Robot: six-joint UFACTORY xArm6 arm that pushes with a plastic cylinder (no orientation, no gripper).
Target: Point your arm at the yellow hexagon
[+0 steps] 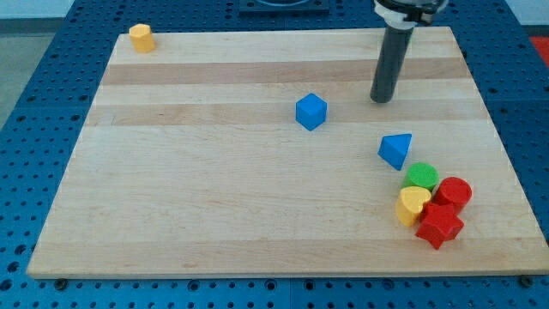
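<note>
The yellow hexagon (141,38) is seen at the far top-left corner of the table (214,215), well apart from every other block. Taking the blue cube (311,112) as landmark, my tip (381,99) is set down to its right and slightly higher in the view, touching no block, and no claw is carried on the rod, so no claw state can be told. Below and to the right of the cube lie the blue triangular block (395,149), then a close cluster: green cylinder (421,177), red cylinder (453,193), yellow heart (413,205) and red star (439,225).
</note>
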